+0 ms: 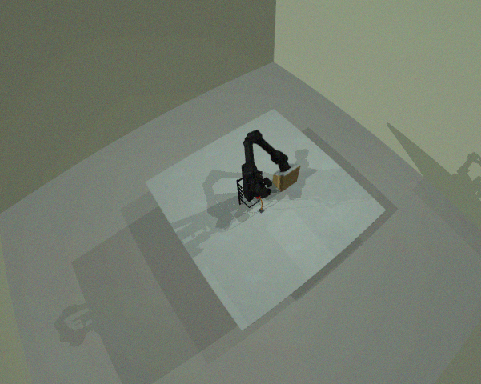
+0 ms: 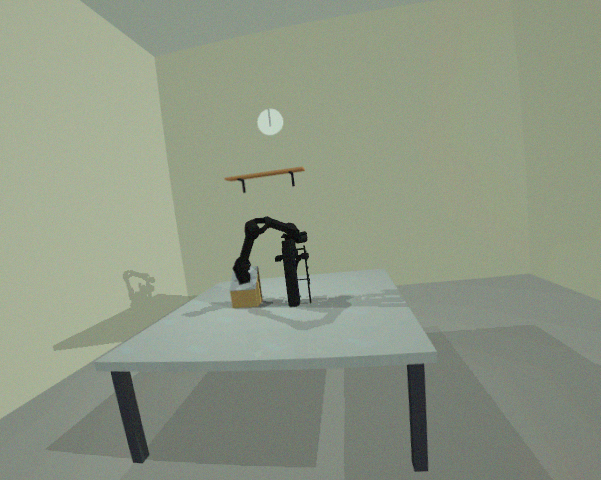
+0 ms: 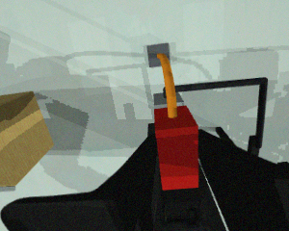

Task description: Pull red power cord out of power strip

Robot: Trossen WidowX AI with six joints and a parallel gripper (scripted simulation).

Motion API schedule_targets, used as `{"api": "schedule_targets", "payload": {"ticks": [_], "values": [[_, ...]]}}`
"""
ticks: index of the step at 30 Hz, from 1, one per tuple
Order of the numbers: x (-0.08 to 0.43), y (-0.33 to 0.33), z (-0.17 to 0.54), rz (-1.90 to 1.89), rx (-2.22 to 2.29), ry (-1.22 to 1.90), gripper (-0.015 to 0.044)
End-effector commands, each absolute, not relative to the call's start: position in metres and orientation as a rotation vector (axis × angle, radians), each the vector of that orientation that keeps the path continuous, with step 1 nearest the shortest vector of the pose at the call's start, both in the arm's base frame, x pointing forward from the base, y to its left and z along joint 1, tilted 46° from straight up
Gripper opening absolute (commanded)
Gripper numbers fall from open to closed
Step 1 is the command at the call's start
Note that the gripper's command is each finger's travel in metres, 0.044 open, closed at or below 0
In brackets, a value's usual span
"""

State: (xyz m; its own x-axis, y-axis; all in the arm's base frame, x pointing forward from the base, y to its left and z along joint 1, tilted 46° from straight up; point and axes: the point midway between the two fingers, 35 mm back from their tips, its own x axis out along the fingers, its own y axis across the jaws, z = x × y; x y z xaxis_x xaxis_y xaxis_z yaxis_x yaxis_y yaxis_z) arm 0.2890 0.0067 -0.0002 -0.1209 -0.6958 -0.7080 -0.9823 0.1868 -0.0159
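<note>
The black power strip (image 2: 291, 279) (image 3: 172, 217) stands upright on the table. The red plug (image 3: 178, 159) (image 1: 258, 197) is at its side. The plug's foot meets the dark strip in the wrist view; whether it is fully seated cannot be told. An orange cord (image 3: 170, 87) (image 1: 261, 203) runs from the plug's outer end to a small grey block (image 3: 159, 49) (image 1: 261, 210) on the table. My gripper (image 3: 175, 138) is shut on the red plug, with one black finger against each side. In the exterior view the strip hides the plug.
A thin black frame (image 3: 222, 87) (image 2: 308, 279) (image 1: 238, 192) stands close beside the strip. The arm rises from a tan box-shaped base (image 1: 289, 179) (image 2: 246, 298) (image 3: 19, 144) near the strip. Everything stands on the pale table (image 1: 248, 281) (image 2: 269, 343).
</note>
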Motion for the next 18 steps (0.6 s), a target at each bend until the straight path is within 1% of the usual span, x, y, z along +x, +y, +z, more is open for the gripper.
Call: {"api": "schedule_targets", "payload": {"ticks": [1, 8, 18], "values": [[0.2892, 0.0071, 0.0000, 0.634, -1.570, 1.883, 0.0048], [0.2892, 0.0071, 0.0000, 0.634, -1.570, 1.883, 0.0002], [0.2922, 0.0155, -0.0078, 0.635, -1.570, 1.881, 0.0000]]}}
